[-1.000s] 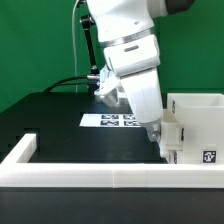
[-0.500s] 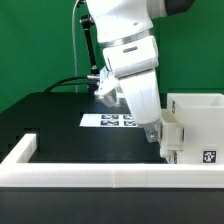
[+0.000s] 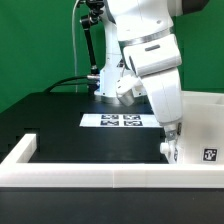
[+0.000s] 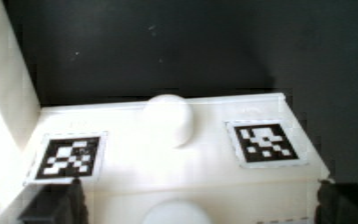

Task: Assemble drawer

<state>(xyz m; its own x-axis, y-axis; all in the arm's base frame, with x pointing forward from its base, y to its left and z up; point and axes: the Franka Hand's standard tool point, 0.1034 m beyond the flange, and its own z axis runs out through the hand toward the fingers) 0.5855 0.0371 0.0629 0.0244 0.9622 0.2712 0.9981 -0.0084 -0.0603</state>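
Note:
The drawer's big open box (image 3: pixel 205 128) stands at the exterior view's right, against the white rail. The white front of a closed lower drawer, with two black-and-white tags and a round knob (image 4: pixel 165 115), shows below my gripper (image 4: pixel 197 205). My fingers (image 4: pixel 51 205) stand wide apart, so the gripper is open. In the exterior view my gripper (image 3: pixel 170 140) hangs low beside the box's left wall and hides most of the drawer fronts. A second drawer's front is in view at the wrist view's bottom edge.
The marker board (image 3: pixel 118 121) lies flat on the black table behind the arm. A long low white rail (image 3: pixel 90 176) edges the table's front, with a short return at the left (image 3: pixel 22 150). A black cable runs down behind the arm.
The arm has swung toward the exterior view's right and now stands at the front of the box's closed drawers. The upper drawer, which stood out before, has been pushed into the box.

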